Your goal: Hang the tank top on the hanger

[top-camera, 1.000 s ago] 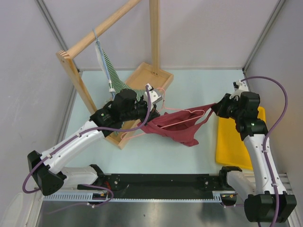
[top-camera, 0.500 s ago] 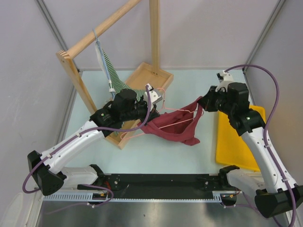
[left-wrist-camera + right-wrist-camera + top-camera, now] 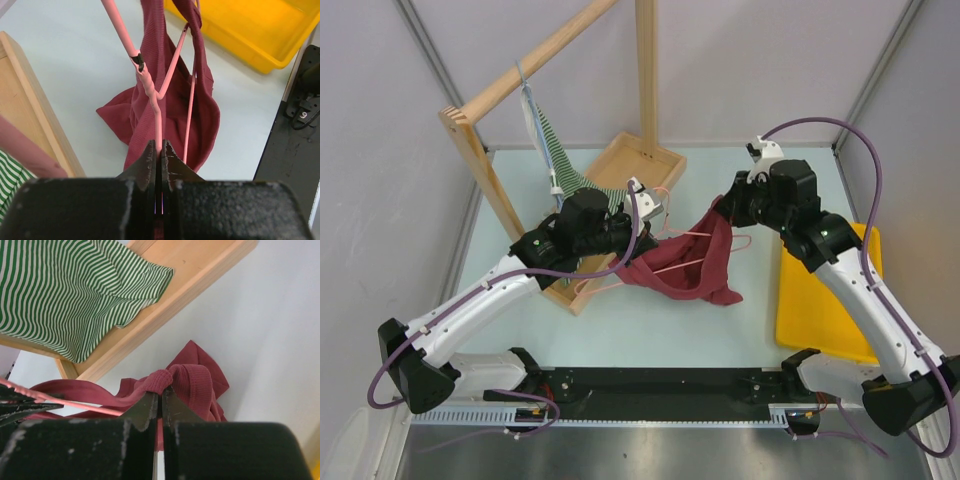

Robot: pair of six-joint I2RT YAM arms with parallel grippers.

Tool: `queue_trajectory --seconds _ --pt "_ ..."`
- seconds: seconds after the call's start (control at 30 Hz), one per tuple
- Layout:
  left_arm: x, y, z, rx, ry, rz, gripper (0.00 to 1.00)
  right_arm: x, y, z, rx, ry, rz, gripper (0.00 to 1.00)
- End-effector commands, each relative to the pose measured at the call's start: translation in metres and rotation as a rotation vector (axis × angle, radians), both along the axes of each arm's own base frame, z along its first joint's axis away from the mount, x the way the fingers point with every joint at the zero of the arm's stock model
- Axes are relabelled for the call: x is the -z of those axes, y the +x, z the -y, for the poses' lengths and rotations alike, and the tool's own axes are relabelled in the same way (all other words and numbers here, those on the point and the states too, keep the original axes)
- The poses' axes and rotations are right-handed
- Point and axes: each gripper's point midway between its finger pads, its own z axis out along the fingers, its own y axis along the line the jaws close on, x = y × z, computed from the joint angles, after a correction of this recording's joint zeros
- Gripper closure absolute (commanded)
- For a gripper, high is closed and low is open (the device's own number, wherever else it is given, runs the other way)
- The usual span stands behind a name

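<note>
As R pincer (image 3: 724, 212), pinching tank top (image 3: 692, 275) strap, swings from frame right twd centre, cloth slackens; L pincer (image 3: 158, 150) clamps hanger (image 3: 150, 89); strap prob. nearing hanger shoulder.

**Tank top pinched in closed fingers**

The right gripper (image 3: 160, 399) clamped a bunched fold of the maroon tank top (image 3: 197, 382). A pink hanger (image 3: 90, 405) wire ran off leftward. Beyond, a green-striped garment (image 3: 70, 290) overlapped a wooden frame (image 3: 200, 270).
</note>
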Motion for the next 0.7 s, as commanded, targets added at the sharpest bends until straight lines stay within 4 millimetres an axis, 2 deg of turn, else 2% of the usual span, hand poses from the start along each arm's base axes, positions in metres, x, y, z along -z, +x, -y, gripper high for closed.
queue_trajectory --seconds 0.0,0.17,0.23,0.27,0.3,0.37,0.4,0.47,0.5,0.57,0.6,0.67 --pt "-0.01 -0.005 0.004 0.046 -0.027 0.034 1.0 -0.03 0.01 -0.013 -0.016 0.037 0.084 1.0" --pt "-0.013 -0.01 0.005 0.072 -0.038 0.039 1.0 -0.015 0.018 -0.011 0.011 -0.009 0.061 1.0" --pt "-0.014 -0.014 0.006 0.101 -0.047 0.037 1.0 -0.008 0.019 -0.011 0.009 -0.03 0.051 0.93" --pt "-0.016 -0.016 0.007 0.112 -0.054 0.041 1.0 -0.007 0.02 -0.01 0.01 -0.034 0.049 0.87" --pt "-0.017 -0.019 0.008 0.125 -0.06 0.041 1.0 -0.006 0.02 -0.01 0.007 -0.04 0.045 0.74" --pt "-0.017 -0.024 0.01 0.156 -0.071 0.036 1.0 -0.005 0.02 -0.01 -0.001 -0.052 0.047 0.56" --pt "-0.02 -0.027 0.01 0.17 -0.079 0.039 1.0 -0.009 0.021 -0.008 -0.004 -0.052 0.055 0.39" --pt "-0.022 -0.038 0.015 0.232 -0.103 0.024 1.0 -0.014 0.02 -0.008 -0.034 -0.031 0.053 0.24" --pt "-0.024 -0.041 0.016 0.248 -0.118 0.027 1.0 -0.02 0.025 0.0 -0.024 -0.017 0.055 0.12" --pt "-0.026 -0.046 0.017 0.276 -0.132 0.021 1.0 -0.029 0.024 0.004 -0.061 0.016 0.059 0.06" --pt "-0.027 -0.047 0.017 0.282 -0.137 0.023 1.0 -0.032 0.028 0.016 -0.036 0.024 0.062 0.05" --pt "-0.027 -0.049 0.017 0.291 -0.138 0.025 1.0 -0.043 0.024 0.024 -0.049 0.039 0.092 0.04"
